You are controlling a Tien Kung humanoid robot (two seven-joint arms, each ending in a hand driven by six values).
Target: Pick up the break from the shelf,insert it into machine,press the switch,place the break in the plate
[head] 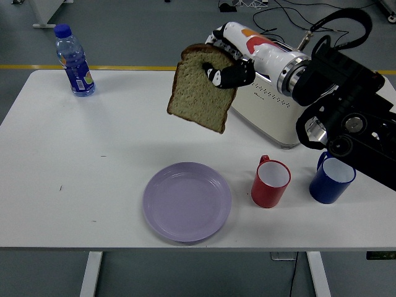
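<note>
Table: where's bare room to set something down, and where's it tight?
Free: the broad left stretch of the table between the water bottle and the purple plate. Crowded: right side, where the toaster, red mug and blue mug cluster under the right hand holding bread.

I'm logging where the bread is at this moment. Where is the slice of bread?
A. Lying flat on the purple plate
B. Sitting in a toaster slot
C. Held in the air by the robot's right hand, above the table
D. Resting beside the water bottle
C: the right hand grips the slice of bread by its top edge, hanging clear above the table, up and behind the bare purple plate.
</note>
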